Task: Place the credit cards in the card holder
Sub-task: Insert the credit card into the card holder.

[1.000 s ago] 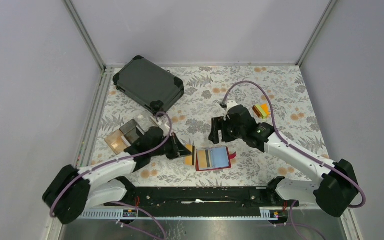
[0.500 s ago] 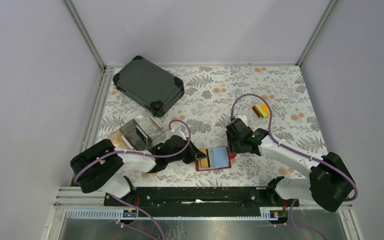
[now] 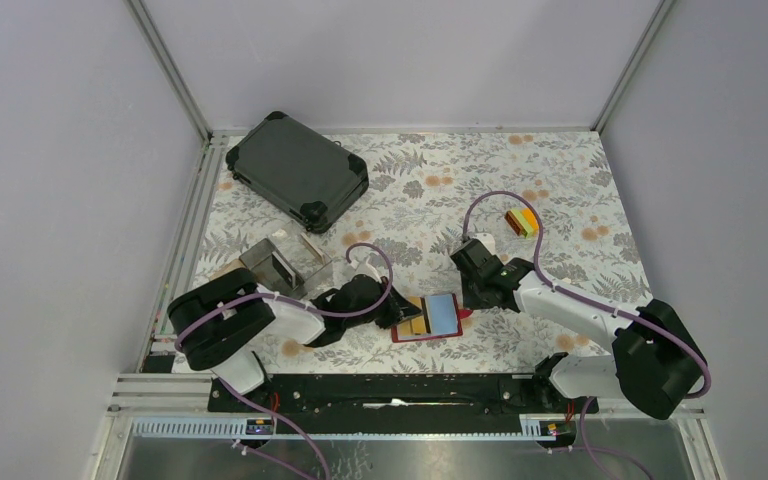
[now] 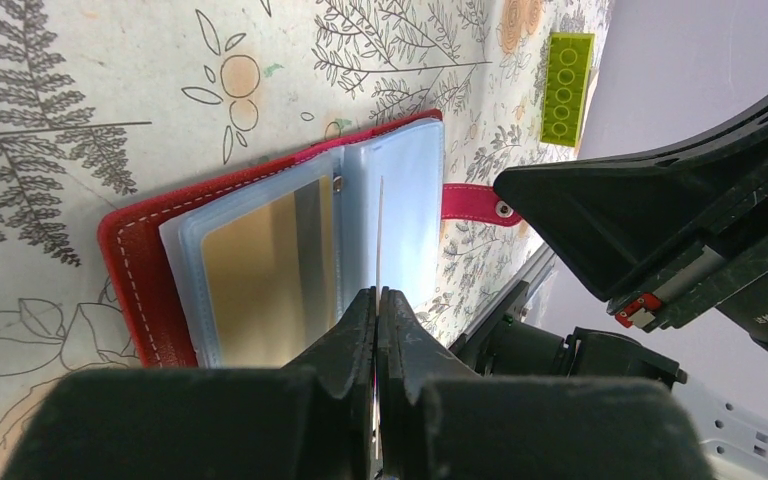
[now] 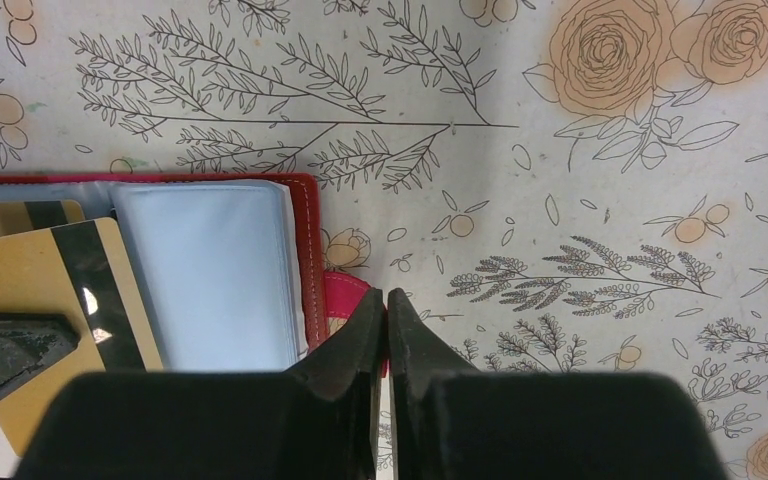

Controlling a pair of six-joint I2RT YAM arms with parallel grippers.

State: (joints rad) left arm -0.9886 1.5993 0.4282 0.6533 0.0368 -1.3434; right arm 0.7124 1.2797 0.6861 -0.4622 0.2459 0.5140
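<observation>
My left pincer [image 4: 377,298] is clamped on a gold card [image 5: 22,278] over the open holder [image 4: 125,270], my right pincer [image 5: 387,300] closed, perhaps nipping its tab [image 4: 465,200].

Card holder [image 4: 120,250]: red cover noted, pale stitching run along the edge; inner sleeves seen as clear, pale blue. Credit cards [image 5: 30,290]: gold, crossed by a black stripe. Table cover [image 5: 580,150]: off-white, printed with grey line-drawn ferns and leaves, roses and small fruit tinted orange. Case [image 3: 297,168]: dark, near black. Blocks [image 3: 522,221]: yellow, orange, green. Arms [image 3: 572,308]: white links, black joints, purple cables.
</observation>
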